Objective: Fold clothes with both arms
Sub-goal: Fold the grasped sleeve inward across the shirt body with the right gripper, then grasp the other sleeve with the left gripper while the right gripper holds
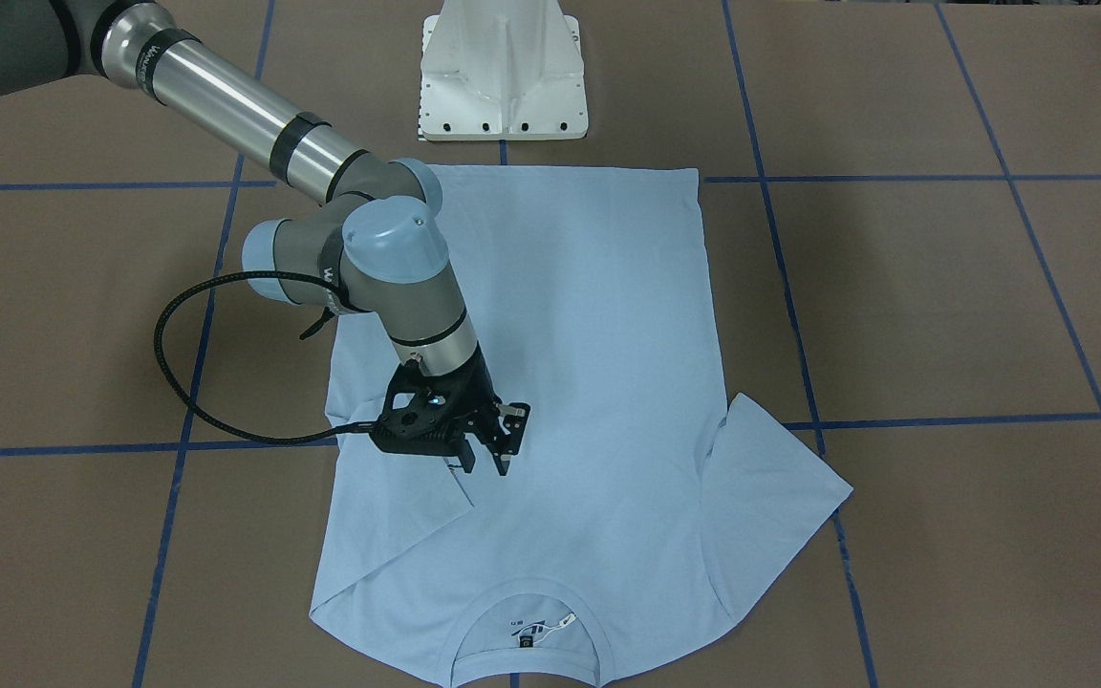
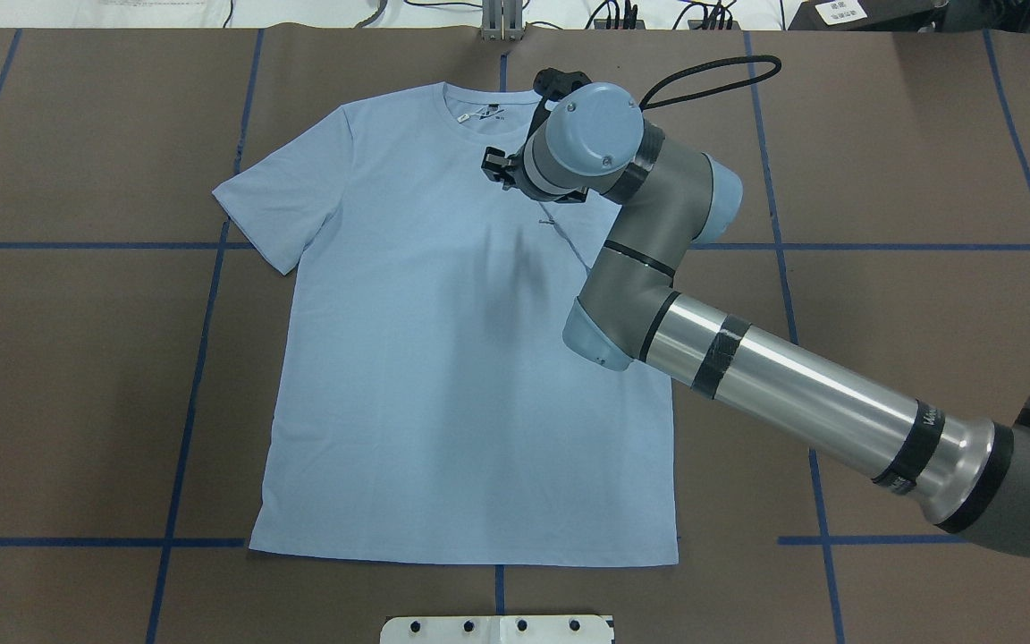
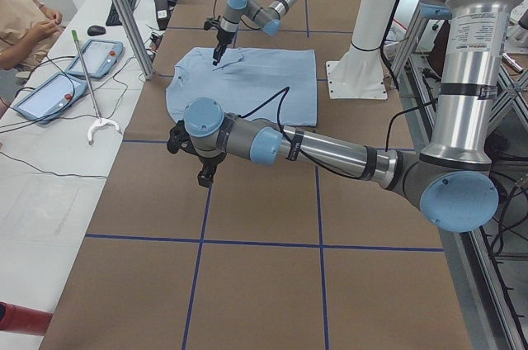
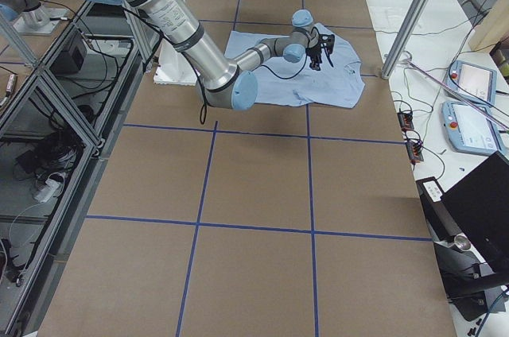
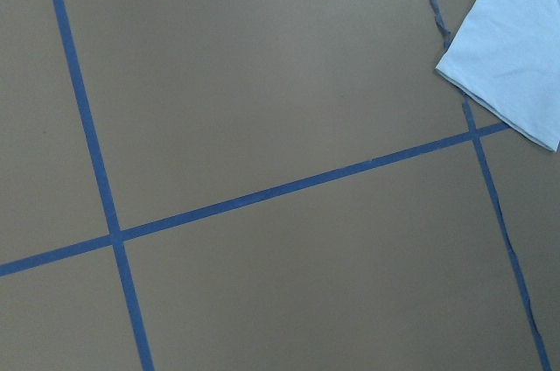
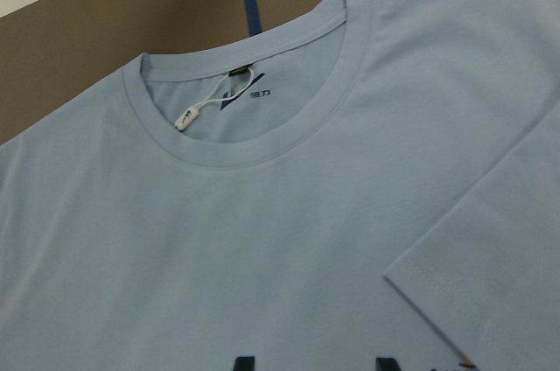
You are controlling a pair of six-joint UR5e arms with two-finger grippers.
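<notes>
One of two sleeves is already turned in, so I judge this an early step of the fold, with the spread sleeve next.

On the left, my left pincer [image 3: 206, 170] hangs over bare table [image 2: 882, 179], well apart from the cloth. I see it only from the side, so I cannot tell whether it is released or clenched. Its wrist camera catches just the corner of the left sleeve [image 5: 516, 56], which lies flat and spread outward.

The T-shirt [image 2: 443, 376] lies chest up in the middle of the table, hem near the robot, collar [image 6: 254, 139] at the far edge. The right sleeve [image 1: 388, 516] is folded across the chest. My right pincer [image 1: 485, 459] hovers close over its edge, released, its fingers apart with nothing between them.

Next I would bring the left pincer across to the spread sleeve, pinch one layer at the cuff, and lay it inward to match.

Around this there are blue tape lines [image 5: 289, 185] on the table, and the white pedestal [image 1: 503, 81] stands just beyond the hem. The right arm [image 2: 747, 358] slants over the shirt's right side and may need to withdraw before any two-handed fold. A loose hang tag [image 6: 197, 113] sits inside the collar.
</notes>
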